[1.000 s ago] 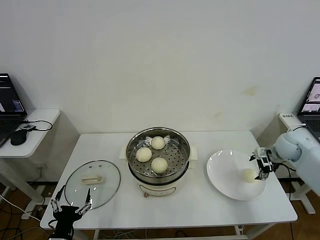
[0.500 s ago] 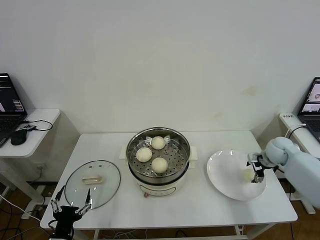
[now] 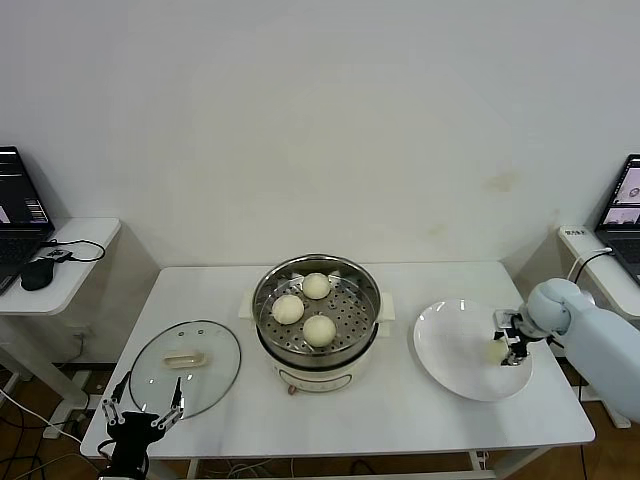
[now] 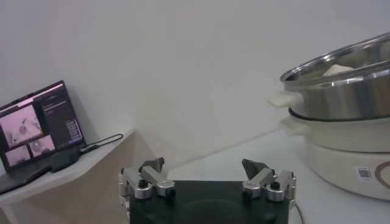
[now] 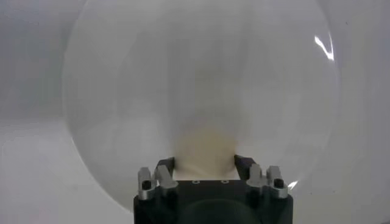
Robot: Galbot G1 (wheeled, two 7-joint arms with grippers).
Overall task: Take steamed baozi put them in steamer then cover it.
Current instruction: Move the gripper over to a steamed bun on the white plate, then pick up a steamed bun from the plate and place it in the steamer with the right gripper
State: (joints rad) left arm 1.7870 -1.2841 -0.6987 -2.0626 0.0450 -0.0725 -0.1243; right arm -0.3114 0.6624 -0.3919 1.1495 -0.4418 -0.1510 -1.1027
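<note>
The steel steamer (image 3: 268,325) stands mid-table on its white base and also shows in the left wrist view (image 4: 341,100). Three baozi lie on its tray (image 3: 316,285) (image 3: 287,308) (image 3: 319,329). The fourth baozi (image 3: 495,352) rests on the white plate (image 3: 450,350) at the right. My right gripper (image 3: 508,345) is low over the plate, its fingers pressed against both sides of that baozi (image 5: 204,149); the right wrist view shows the gripper (image 5: 204,164) astride it. My left gripper (image 3: 140,412) is open and empty at the table's front left corner, as the left wrist view (image 4: 204,167) shows.
The round glass lid (image 3: 185,367) with a cream handle lies flat on the table at the left, just beyond my left gripper. A side table with a laptop (image 3: 20,215) and mouse stands at far left. Another laptop (image 3: 625,205) is at far right.
My right gripper has come down and drawn in around the baozi on the plate. The baozi stays on the plate. The left arm has not moved.
</note>
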